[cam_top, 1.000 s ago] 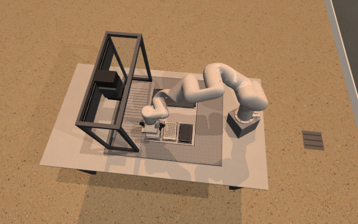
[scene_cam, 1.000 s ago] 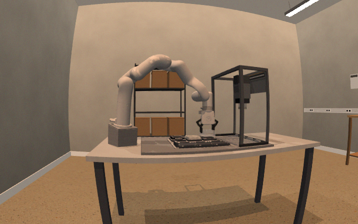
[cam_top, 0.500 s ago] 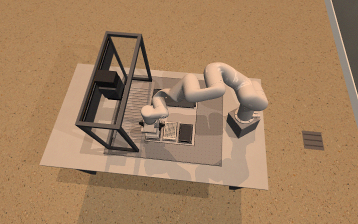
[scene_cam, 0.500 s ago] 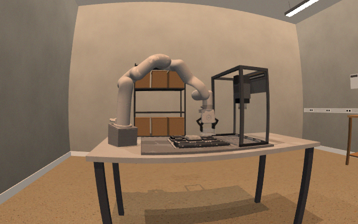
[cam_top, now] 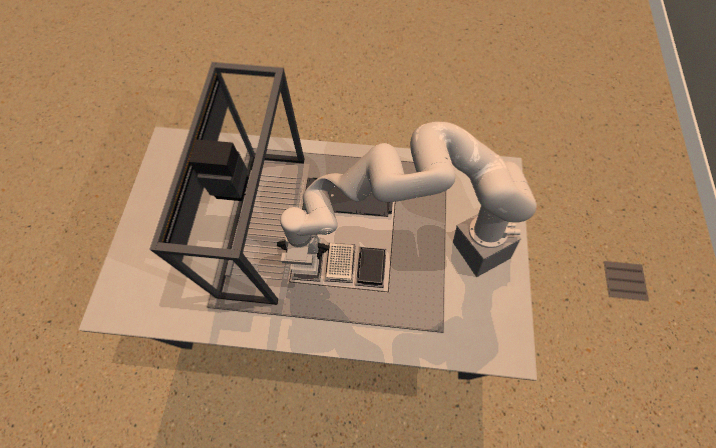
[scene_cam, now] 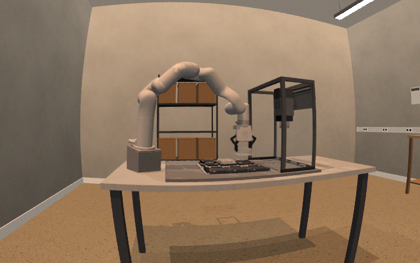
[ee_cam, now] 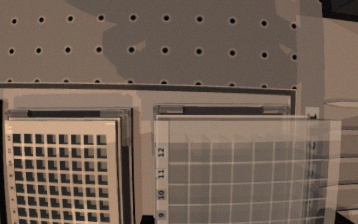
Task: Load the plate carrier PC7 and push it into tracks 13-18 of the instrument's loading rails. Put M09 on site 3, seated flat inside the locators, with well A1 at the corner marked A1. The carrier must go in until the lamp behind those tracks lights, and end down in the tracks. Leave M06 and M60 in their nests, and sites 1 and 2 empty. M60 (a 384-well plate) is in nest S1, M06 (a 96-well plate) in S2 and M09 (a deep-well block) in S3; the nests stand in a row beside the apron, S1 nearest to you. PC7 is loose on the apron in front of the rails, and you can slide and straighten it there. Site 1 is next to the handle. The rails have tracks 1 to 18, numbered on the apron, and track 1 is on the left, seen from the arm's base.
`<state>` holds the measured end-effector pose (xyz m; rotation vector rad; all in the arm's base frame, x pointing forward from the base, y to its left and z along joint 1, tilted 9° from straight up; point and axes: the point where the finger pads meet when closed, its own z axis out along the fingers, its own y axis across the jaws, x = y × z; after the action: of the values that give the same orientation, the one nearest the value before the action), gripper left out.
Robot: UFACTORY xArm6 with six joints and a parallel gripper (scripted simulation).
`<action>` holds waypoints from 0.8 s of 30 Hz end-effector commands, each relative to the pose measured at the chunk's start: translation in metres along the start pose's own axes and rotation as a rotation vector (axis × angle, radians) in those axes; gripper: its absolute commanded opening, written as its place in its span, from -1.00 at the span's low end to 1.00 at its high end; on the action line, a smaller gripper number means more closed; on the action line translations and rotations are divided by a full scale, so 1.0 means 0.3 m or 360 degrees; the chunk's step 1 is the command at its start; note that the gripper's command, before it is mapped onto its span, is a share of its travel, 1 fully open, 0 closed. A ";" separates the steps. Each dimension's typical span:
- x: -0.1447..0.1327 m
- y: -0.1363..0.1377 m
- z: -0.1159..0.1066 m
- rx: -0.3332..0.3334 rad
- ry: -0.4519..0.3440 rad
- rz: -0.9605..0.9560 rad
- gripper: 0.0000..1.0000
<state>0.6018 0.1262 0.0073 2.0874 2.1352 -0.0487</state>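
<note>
My gripper point(cam_top: 301, 251) point(scene_cam: 243, 146) is shut on M09, the clear deep-well block point(cam_top: 295, 265) point(scene_cam: 243, 151) point(ee_cam: 240, 175). It holds the block level, well above the empty nest S3 point(cam_top: 305, 274) point(ee_cam: 220, 108). M06, the white 96-well plate point(cam_top: 339, 261) point(scene_cam: 226, 162) point(ee_cam: 62, 175), lies in the middle nest. M60, the dark 384-well plate point(cam_top: 371, 265), lies in the nest nearest the arm's base. The dark carrier PC7 point(cam_top: 369, 207) point(scene_cam: 235, 169) lies on the apron, partly hidden under the arm in the overhead view. Only the fingertips show in the wrist view, at its bottom edge.
The instrument's dark frame point(cam_top: 248, 174) point(scene_cam: 281, 124) stands over the ribbed loading rails point(cam_top: 269, 211), with a dark head block point(cam_top: 219, 169) hanging inside. The arm's base pedestal point(cam_top: 483, 248) is at the table's right. The perforated deck plate point(ee_cam: 165, 50) surrounds the nests.
</note>
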 end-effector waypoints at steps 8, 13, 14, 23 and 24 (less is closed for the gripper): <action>0.001 0.007 -0.072 -0.0010 0.0002 0.0001 -1.00; 0.001 0.007 -0.088 -0.0010 0.0002 0.0001 -1.00; 0.001 0.007 -0.094 -0.0010 0.0002 0.0001 -1.00; 0.001 0.007 -0.144 -0.0010 0.0002 0.0001 -1.00; 0.001 0.007 -0.150 -0.0010 0.0002 0.0001 -1.00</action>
<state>0.5989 0.1310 0.0436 2.0870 2.1348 -0.0474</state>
